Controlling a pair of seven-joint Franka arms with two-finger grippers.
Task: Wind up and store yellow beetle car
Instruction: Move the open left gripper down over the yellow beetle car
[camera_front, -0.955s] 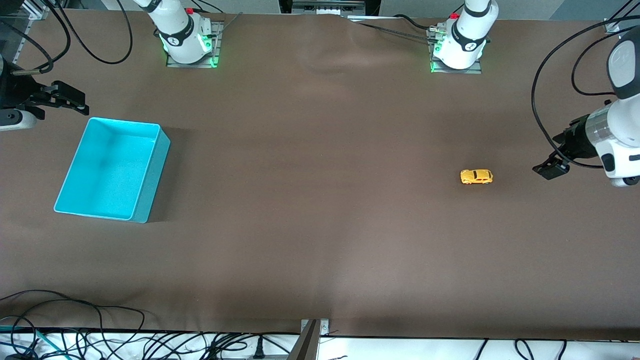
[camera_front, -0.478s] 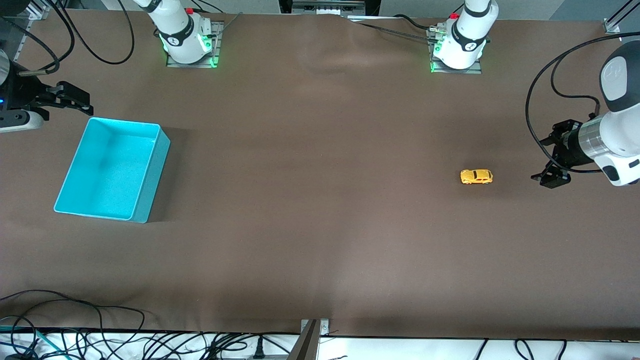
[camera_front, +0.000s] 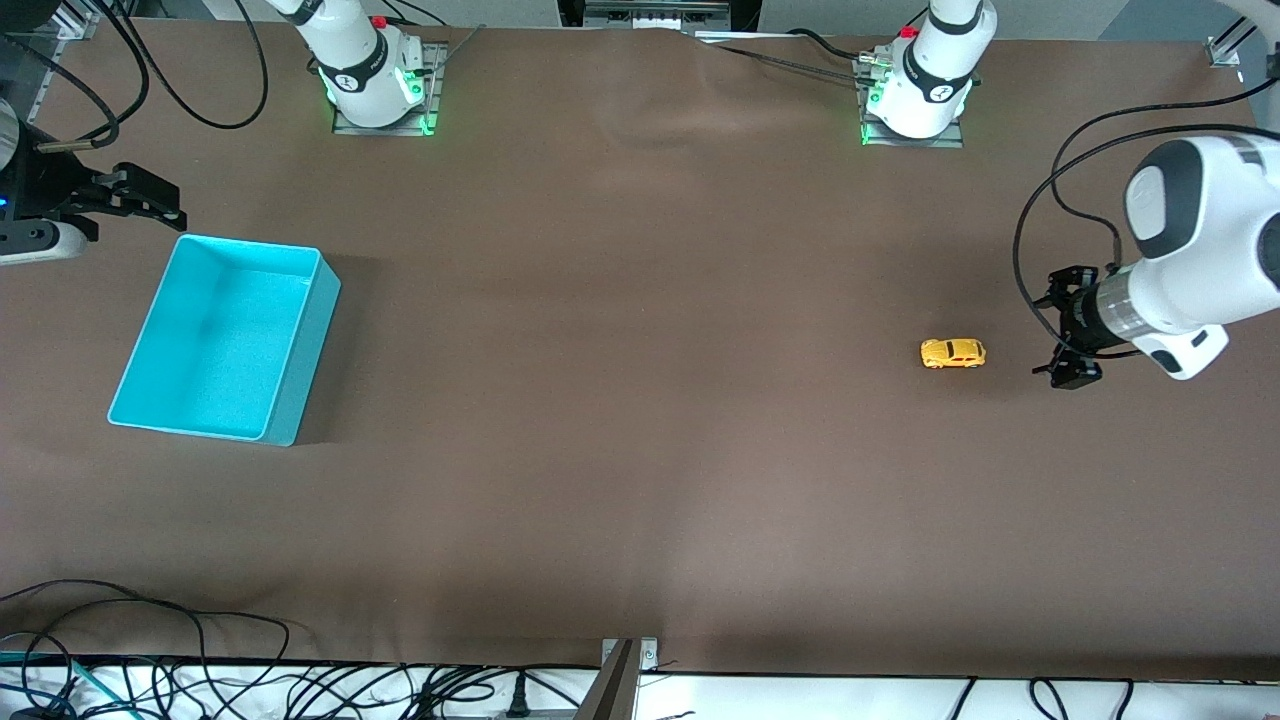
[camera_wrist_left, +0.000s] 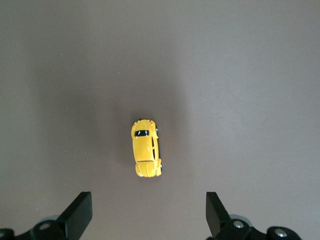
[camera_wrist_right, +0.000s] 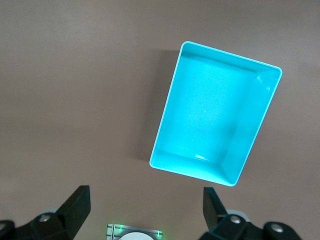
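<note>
Left tool (camera_front: 1068, 372) hangs at the right edge of the front frame, high over the brown cloth-covered counter (camera_front: 640, 450), its two black fingers (camera_wrist_left: 77, 216) spread wide with nothing between them. Just beside it, toward the frame's centre, the small yellow beetle-shaped toy car (camera_front: 953, 353) stands on its wheels on the bare counter; in the left wrist frame it sits at centre (camera_wrist_left: 146, 155), apart from both fingertips. Right tool (camera_front: 150, 205) waits at the upper left of the front frame, fingers (camera_wrist_right: 75, 209) likewise spread and holding nothing, over the counter beside the open turquoise rectangular plastic bin (camera_front: 300, 350), which fills the middle of the right wrist frame (camera_wrist_right: 167, 127).
</note>
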